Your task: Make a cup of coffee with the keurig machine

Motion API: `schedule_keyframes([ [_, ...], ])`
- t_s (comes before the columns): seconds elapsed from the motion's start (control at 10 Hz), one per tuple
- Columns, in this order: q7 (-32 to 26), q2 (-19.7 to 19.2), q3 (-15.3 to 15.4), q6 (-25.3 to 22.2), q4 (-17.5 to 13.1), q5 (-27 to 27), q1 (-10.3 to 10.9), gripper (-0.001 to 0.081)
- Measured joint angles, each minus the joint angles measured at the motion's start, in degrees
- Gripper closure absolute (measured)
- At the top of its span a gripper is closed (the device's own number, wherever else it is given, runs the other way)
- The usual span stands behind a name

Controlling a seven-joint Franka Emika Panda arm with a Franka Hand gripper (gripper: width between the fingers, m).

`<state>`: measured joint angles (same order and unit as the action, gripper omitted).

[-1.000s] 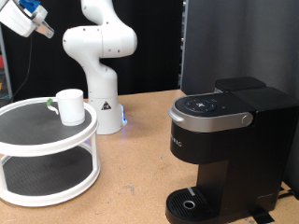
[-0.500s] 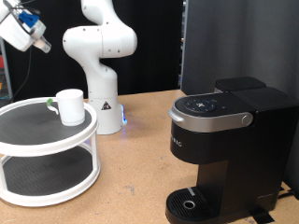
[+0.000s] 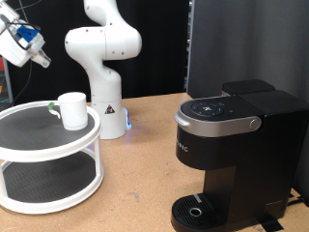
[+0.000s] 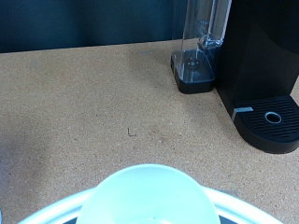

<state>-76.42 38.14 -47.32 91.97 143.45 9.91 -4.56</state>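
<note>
- The gripper [image 3: 39, 60] hangs high at about 10 o'clock from the cup [image 3: 72, 109]. I cannot tell if its fingers are apart or closed.
- The smooth white cup sits on a round white shelf [image 3: 48, 145].
- The boxy black keurig machine [image 3: 237, 145] stands far off at 3 o'clock.
- A bump could tip the cup off.

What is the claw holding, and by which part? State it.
Nothing shows as held: the claw hangs high above the cup, which sits alone on the tiered stand.
</note>
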Motion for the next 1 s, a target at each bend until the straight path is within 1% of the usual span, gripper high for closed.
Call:
schedule_keyframes([
  [0.4, -1.7, -1.2, -1.2, 4.3, 2.7, 0.0, 0.0, 0.0802],
  [0.5, -1.8, -1.5, -1.5, 5.4, 3.5, 0.0, 0.0, 0.0774],
  [0.6, -1.8, -1.9, -1.7, 6.9, 4.3, 0.0, 0.0, 0.0774],
  [0.7, -1.8, -2.2, -1.8, 8.4, 5.3, -0.1, 0.0, 0.0575],
  [0.8, -1.8, -2.4, -1.8, 9.8, 6.2, -0.3, 0.0, 0.0575],
  [0.9, -1.8, -2.6, -1.8, 11.0, 7.0, -0.4, 0.0, 0.0396],
  [1.0, -1.8, -2.8, -1.9, 12.2, 7.9, -0.4, 0.0, 0.0396],
])
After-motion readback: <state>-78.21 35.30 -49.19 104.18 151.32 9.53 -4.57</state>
